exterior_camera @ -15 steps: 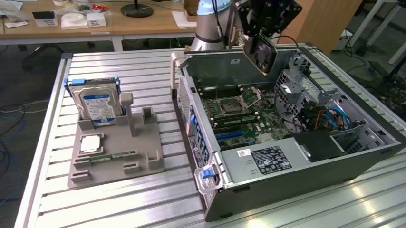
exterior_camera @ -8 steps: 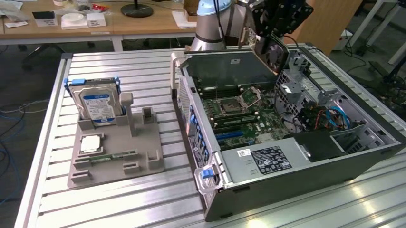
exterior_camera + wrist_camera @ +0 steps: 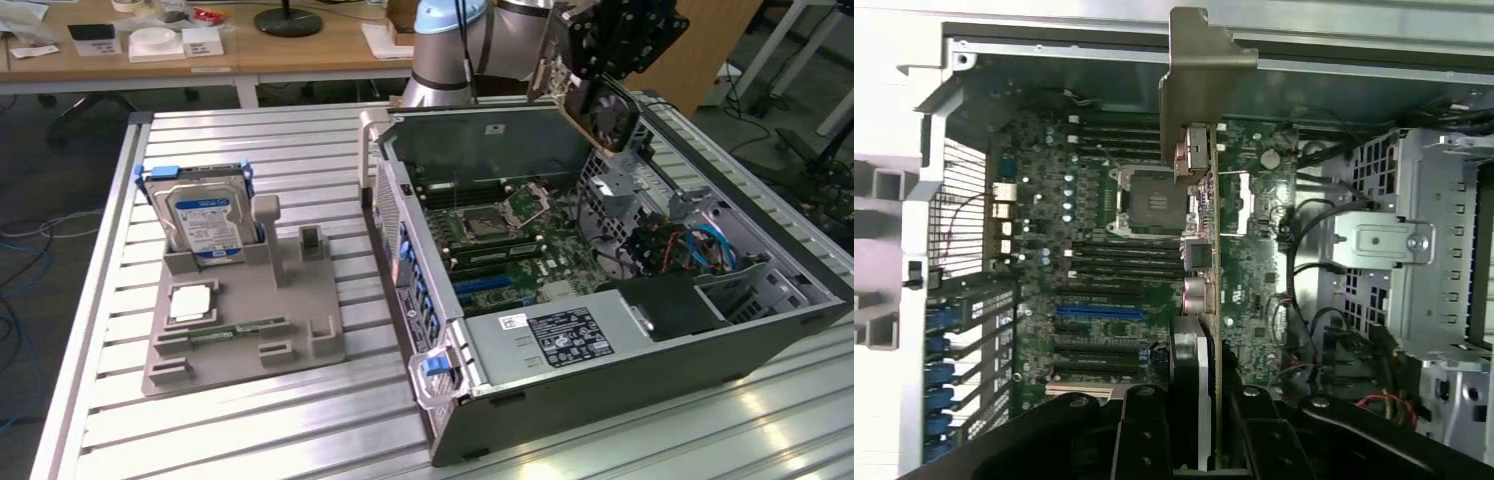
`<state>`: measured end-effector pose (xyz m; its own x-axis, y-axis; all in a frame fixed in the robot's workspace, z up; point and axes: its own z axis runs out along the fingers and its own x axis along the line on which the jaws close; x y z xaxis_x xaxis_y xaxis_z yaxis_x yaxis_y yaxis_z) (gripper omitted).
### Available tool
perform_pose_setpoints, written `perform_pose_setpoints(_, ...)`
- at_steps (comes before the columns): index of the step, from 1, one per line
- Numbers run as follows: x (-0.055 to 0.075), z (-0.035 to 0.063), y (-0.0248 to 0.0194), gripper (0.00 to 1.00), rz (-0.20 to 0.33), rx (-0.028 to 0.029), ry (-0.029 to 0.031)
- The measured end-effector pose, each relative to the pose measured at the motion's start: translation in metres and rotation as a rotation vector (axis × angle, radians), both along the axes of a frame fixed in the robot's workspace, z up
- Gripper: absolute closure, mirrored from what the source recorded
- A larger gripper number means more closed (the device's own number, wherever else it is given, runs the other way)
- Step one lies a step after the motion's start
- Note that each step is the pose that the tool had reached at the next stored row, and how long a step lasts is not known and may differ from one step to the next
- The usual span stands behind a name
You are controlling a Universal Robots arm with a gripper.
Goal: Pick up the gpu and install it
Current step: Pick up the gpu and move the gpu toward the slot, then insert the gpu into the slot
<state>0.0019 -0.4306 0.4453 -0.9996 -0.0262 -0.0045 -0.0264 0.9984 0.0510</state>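
The claw was clenched on the gpu, pinching the card by one end between its two black fingers. The gpu hung in the air above the open computer case, over the case's far rear corner as the exterior view shows it, tilted rather than level, touching no part of the case. Its dark face and round fan showed in the exterior view. In the wrist view the card was seen edge-on, its silver bracket at the end farthest from the claw, pointing toward the case's rear wall.

Inside the case the motherboard lay exposed. The processor socket sat near its middle, and a blue expansion slot lay among the dark slots, with no card seated in it. The grey power supply filled the case's near end, and a metal drive cage stood along the side.

Outside the case, to the exterior view's left, a grey holder rested on the slatted aluminium table. A hard drive with a blue-and-white label stood upright in it, and a narrow green memory stick lay in one of its slots.
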Motion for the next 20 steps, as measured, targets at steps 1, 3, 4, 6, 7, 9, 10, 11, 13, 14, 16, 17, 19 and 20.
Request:
perform_pose_setpoints(1,0.005,-0.0002,0.0,0.72,0.0,-0.0001,0.0001)
perform_pose_setpoints(3,0.013,-0.0006,0.0,0.72,0.0,-0.0001,0.0)
perform_pose_setpoints(4,0.016,-0.0008,0.0,0.72,0.0,-0.0001,-0.0001)
perform_pose_setpoints(6,0.017,-0.0008,0.0,0.72,0.0,0.0,0.0001)
perform_pose_setpoints(7,0.017,-0.0008,0.0,0.72,0.0,0.0,0.0)
perform_pose_setpoints(9,0.017,-0.0009,0.0,0.72,0.0,0.0001,0.0)
perform_pose_setpoints(10,0.017,-0.0009,0.0,0.72,0.0,0.0001,0.0)
perform_pose_setpoints(11,0.017,-0.0009,0.0,0.72,0.0,0.0001,0.0)
perform_pose_setpoints(13,0.017,-0.0008,0.0,0.72,0.0,0.0001,0.0)
perform_pose_setpoints(14,0.017,-0.0009,0.0,0.72,0.0,0.0001,0.0)
perform_pose_setpoints(16,0.017,-0.0009,0.0,0.72,0.005,0.0001,-0.0001)
perform_pose_setpoints(17,0.016,-0.0008,0.0,0.72,0.014,0.0,0.0)
perform_pose_setpoints(19,0.016,-0.0009,0.0,0.72,0.043,0.0,0.0)
perform_pose_setpoints(20,0.017,-0.0009,0.0,0.72,0.061,0.0,0.0)
